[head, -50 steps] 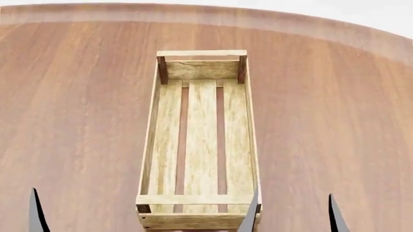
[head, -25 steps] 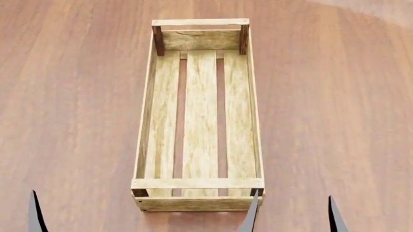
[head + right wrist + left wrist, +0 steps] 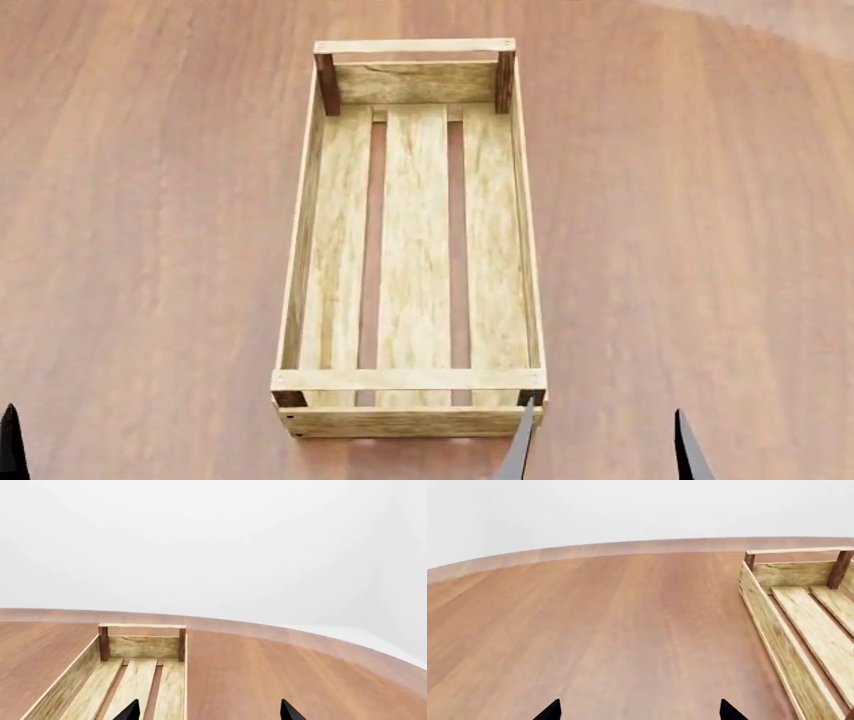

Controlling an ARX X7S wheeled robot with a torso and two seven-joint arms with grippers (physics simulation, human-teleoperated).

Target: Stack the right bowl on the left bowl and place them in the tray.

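Left gripper [image 3: 11,445] has slid outward to the head view's left edge since half a second ago; tray unmoved.
Both grippers spread wide, holding nothing; right gripper [image 3: 598,450] by tray [image 3: 296,300] near corner. Tray lies lengthwise mid-table [image 3: 147,200].

pincer [image 3: 597,450] tips only, tray [image 3: 787,645] cropped

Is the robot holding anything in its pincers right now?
No, nothing. The left pincer and the right pincer are both open, with only bare table between their tips. The tray sits untouched, and no bowls show.
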